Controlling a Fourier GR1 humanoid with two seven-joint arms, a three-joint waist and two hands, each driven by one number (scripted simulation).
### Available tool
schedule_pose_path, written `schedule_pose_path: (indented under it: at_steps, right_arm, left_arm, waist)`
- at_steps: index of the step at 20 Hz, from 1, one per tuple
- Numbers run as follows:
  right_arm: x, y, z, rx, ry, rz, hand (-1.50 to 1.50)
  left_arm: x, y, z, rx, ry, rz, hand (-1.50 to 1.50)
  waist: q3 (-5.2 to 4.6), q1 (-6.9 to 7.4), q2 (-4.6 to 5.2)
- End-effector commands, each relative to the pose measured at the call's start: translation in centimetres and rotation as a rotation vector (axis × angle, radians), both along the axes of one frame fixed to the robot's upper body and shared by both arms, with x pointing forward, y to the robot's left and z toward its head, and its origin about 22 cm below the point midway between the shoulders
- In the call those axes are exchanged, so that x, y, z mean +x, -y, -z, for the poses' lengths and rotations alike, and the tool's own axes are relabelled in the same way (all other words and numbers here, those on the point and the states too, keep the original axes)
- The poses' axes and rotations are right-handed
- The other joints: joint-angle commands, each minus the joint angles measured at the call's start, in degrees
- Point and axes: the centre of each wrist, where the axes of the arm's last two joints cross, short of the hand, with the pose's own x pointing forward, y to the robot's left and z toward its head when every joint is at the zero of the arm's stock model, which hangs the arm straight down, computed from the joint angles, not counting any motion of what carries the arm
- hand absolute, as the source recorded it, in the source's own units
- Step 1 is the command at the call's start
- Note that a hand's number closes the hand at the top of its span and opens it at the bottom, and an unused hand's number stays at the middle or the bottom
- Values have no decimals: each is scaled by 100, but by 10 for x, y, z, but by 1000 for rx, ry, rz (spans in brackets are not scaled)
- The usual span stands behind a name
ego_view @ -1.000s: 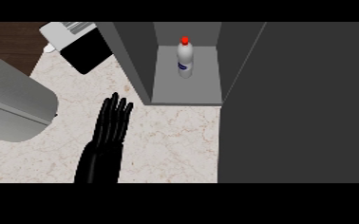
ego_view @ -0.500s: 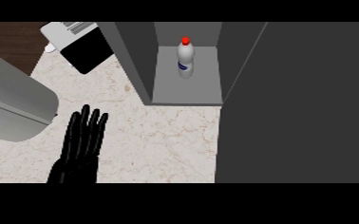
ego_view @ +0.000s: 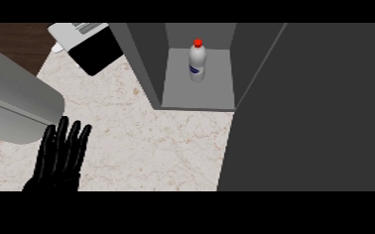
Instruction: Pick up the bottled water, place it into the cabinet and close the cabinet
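You see the bottled water standing upright inside the cabinet, on its grey shelf floor toward the back, about midway between the two side walls and touching neither. Its red cap points up and a dark label wraps its lower half. The cabinet is open: its dark door hangs swung out on the right side, covering the whole right part of the view down to the lower edge.

Your left hand lies over the marbled bench near its lower left corner, fingers straight and spread, released and grasping nothing (it is well apart from the cabinet and the bottle). Your right hand does not show in the head view at all.

Along the bench's left edge sits a large rounded grey object, just beside the fingertips of your left hand; what it is, you cannot tell. At the bench's far left corner a black panel lies tilted, with a white appliance behind it, next to a strip of dark wood.
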Motion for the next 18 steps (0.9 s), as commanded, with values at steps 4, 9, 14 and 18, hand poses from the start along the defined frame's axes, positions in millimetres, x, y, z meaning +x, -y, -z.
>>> schedule_pose_path:
  at_steps: [4, 9, 14, 18]
  right_arm:
    - [1, -45, -29, 5, 158, -69, 150]
    - [14, -59, -31, -32, 178, -79, 150]
    - [22, -64, -35, -46, 204, -83, 150]
    - [25, -70, -33, -68, 191, -111, 150]
  left_arm:
    - [-6, -20, 4, 0, -8, 11, -150]
    - [-12, -22, 2, -8, -5, 12, -150]
    - [-13, -30, 2, -2, -8, 21, -150]
    - [-13, -37, -3, 2, 5, 32, -150]
  waist:
    - [-26, 10, 0]
    - [-28, 89, 15]
    - [-34, 133, 31]
    - [-34, 142, 33]
